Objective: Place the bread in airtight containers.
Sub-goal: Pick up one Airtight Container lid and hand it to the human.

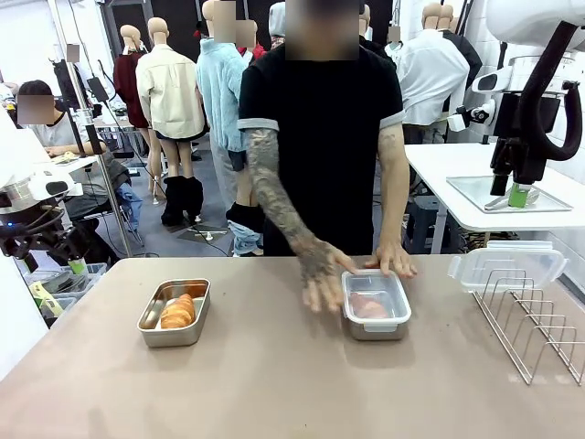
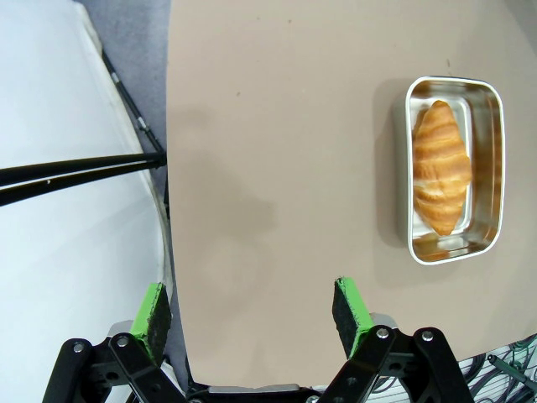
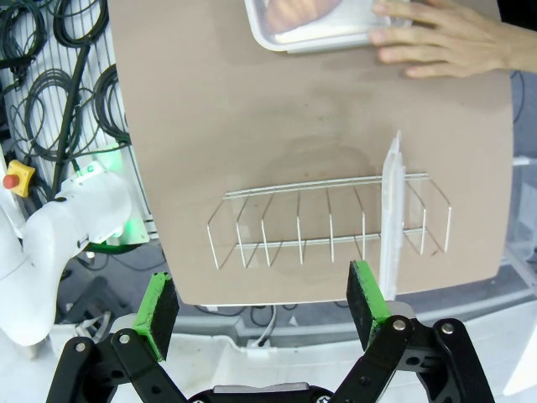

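Two steel tubs on a tan table [image 1: 274, 384]. Left tub [image 1: 175, 313] open, no lid, one roll [image 1: 178, 311] lying lengthwise inside; from the left wrist view, same tub [image 2: 454, 170] upright on the tabletop, roll [image 2: 441, 166] resting against one long wall, bare steel beside it. Right tub [image 1: 376, 305] near table centre, clear lid on top, pale shape of a second roll [image 1: 368, 306] showing through the plastic. Person's tattooed hand [image 1: 322, 273] blurred just beside the tub's left side; other hand [image 1: 393, 261] flat on the table at its far edge. In the right wrist view, that hand [image 3: 440, 44] touching the lidded tub [image 3: 315, 23] at its corner.

Wire rack [image 1: 535, 315] at the table's right side, a spare clear lid [image 1: 505, 263] propped in its far end, standing on edge between the wires.

Left gripper [image 2: 252, 312] high above the table's bare left part, fingers spread wide, gripping nothing, well apart from the open tub. Right gripper [image 3: 264, 306] above the rack [image 3: 327, 222], fingers likewise spread wide and bare.
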### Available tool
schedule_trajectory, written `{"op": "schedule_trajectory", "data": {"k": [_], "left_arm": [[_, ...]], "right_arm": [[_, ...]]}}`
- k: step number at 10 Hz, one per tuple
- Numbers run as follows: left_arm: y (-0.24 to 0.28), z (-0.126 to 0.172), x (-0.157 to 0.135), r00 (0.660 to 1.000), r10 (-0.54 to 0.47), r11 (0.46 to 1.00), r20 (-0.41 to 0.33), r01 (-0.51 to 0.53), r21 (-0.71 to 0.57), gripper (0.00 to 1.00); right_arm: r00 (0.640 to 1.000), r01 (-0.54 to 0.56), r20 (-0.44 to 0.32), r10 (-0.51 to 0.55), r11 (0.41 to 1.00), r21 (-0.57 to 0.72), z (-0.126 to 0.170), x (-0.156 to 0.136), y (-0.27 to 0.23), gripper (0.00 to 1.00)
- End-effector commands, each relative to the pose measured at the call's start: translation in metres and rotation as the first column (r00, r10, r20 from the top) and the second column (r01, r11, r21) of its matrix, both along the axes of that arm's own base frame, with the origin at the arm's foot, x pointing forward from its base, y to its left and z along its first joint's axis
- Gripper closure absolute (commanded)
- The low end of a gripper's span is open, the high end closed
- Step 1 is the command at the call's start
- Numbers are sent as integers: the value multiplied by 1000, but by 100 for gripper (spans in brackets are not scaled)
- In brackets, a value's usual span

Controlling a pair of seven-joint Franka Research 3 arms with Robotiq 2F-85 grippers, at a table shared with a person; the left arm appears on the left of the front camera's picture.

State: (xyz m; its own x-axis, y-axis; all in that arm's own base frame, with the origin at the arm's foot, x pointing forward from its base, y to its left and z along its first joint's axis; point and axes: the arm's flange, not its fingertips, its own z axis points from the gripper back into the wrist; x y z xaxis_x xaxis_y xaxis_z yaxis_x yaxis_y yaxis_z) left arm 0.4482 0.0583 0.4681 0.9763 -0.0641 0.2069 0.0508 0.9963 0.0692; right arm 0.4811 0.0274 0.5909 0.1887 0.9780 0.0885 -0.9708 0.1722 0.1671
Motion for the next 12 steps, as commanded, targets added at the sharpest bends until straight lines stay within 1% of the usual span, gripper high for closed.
{"op": "schedule_trajectory", "data": {"k": [1, 12], "left_arm": [[2, 0, -2, 1000, 3, 1000, 1, -3, 9, 0], [2, 0, -2, 1000, 3, 1000, 1, -3, 9, 0]], "right_arm": [[1000, 10, 2, -10, 1000, -1, 1, 0, 1, 0], [1000, 10, 2, -10, 1000, -1, 1, 0, 1, 0]]}}
